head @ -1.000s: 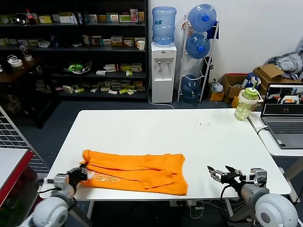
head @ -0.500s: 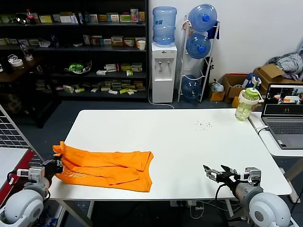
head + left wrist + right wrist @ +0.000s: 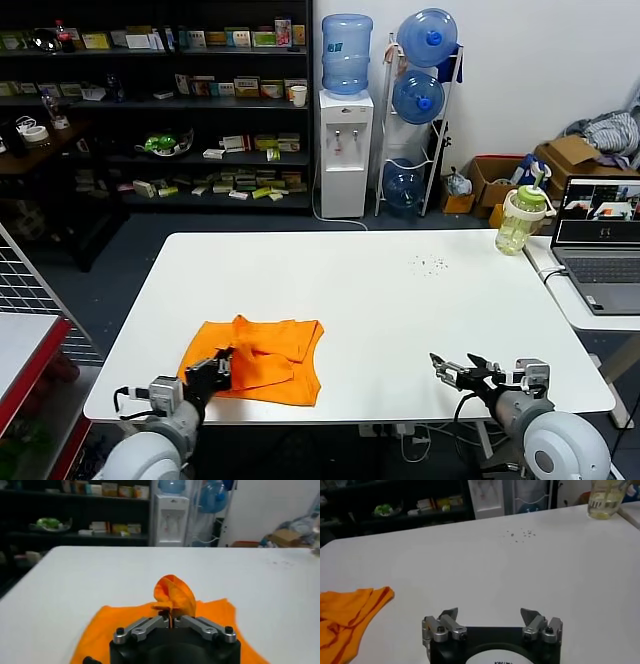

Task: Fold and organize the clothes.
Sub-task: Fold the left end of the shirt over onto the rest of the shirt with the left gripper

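The bright orange T-shirt (image 3: 262, 360) lies bunched and doubled over at the front left of the white table (image 3: 380, 290). My left gripper (image 3: 218, 366) is at the shirt's near left edge, shut on a raised fold of its fabric. In the left wrist view the jaws (image 3: 170, 617) pinch the orange cloth (image 3: 172, 594), which stands up in a lump above them. My right gripper (image 3: 452, 368) is open and empty above the table's front right edge. In the right wrist view it (image 3: 491, 616) is well apart from the shirt (image 3: 345, 615).
A green-lidded drink bottle (image 3: 522, 218) stands at the table's far right corner, beside a laptop (image 3: 598, 240) on a side table. Small dark specks (image 3: 430, 264) lie on the table's far right. Shelves and a water dispenser (image 3: 345, 150) stand beyond.
My left gripper has carried the shirt's left end to the right, over the rest of the shirt, so the shirt is now doubled and narrower. The right gripper has stayed in place.
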### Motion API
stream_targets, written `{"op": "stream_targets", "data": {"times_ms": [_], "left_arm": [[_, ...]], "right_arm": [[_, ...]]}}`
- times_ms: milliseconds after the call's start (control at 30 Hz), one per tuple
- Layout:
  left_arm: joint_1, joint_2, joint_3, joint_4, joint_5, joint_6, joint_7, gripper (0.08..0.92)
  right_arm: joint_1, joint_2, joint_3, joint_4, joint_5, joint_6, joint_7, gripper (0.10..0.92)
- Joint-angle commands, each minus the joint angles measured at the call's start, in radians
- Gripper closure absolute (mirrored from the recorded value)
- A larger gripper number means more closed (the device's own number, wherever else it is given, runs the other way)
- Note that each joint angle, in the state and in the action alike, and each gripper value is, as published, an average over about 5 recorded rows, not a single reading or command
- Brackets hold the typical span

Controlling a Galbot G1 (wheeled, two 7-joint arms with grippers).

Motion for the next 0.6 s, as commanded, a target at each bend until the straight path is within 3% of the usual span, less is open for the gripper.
{"op": "stream_targets", "data": {"times_ms": [33,600], "left_arm": [[-0.075,-0.135,0.162,-0.010,0.050,0.020,0.004,0.889],[-0.188,-0.168,0.179,0.117,0.089,0.002,-0.005,0.889]], "right_arm": [[0.010,0.011,-0.015,-0.002,-0.003,-0.001,0.004,0.203],[0.006,0.013,-0.020,-0.005,-0.008,-0.001,0.002,0.203]]}}
